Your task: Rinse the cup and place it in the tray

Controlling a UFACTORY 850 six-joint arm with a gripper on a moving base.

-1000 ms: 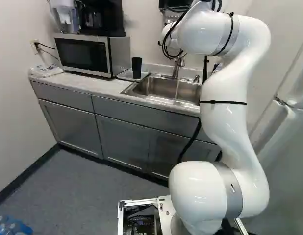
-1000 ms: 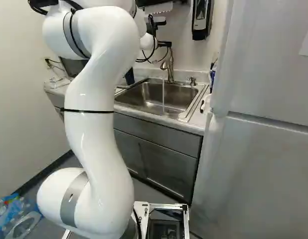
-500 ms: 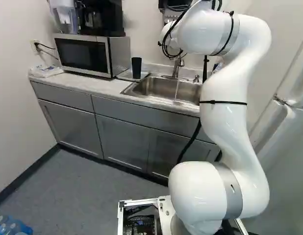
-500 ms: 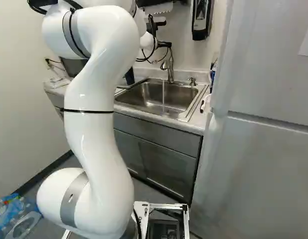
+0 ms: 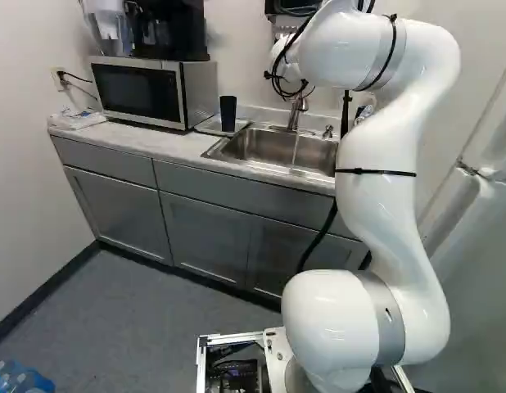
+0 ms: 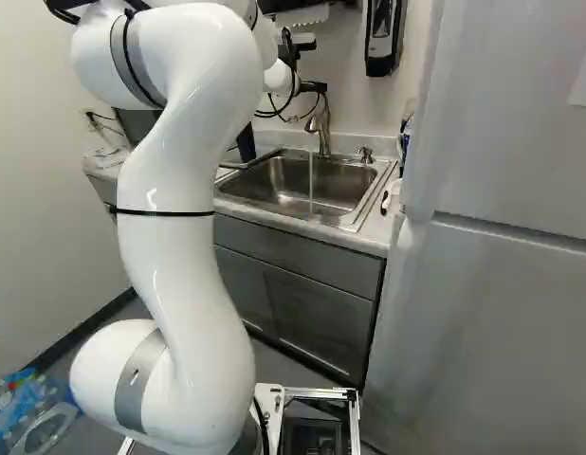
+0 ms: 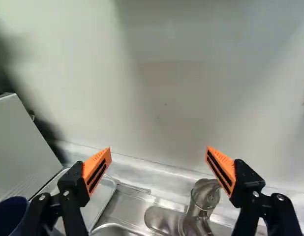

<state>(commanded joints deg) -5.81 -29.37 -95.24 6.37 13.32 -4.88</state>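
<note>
End effector [image 6: 314,86] gapes, ridged pads [image 7: 96,169] near the rounded metal faucet [image 7: 203,199].

Your arm [image 5: 388,213] is glossy wht, w/ fat rounded joints and a smooth curved link. You've got slvr-gry bands [image 5: 381,319] round the joints, approx. one per bend, plus thin blk straps [image 5: 376,172] on the link and upper joint. Loose blk cables [image 5: 277,78] loop at the wrist end. Your pincer [image 6: 314,85] is blk, w/ slvr screws [image 7: 256,193] and wedge-shaped orange pads [image 7: 94,163], each w/ blk stripes. Down at your base: slvr metal rails [image 5: 230,337], a wht bracket [image 5: 278,357] and dk electronics [image 5: 237,375] inside the frame.
</note>
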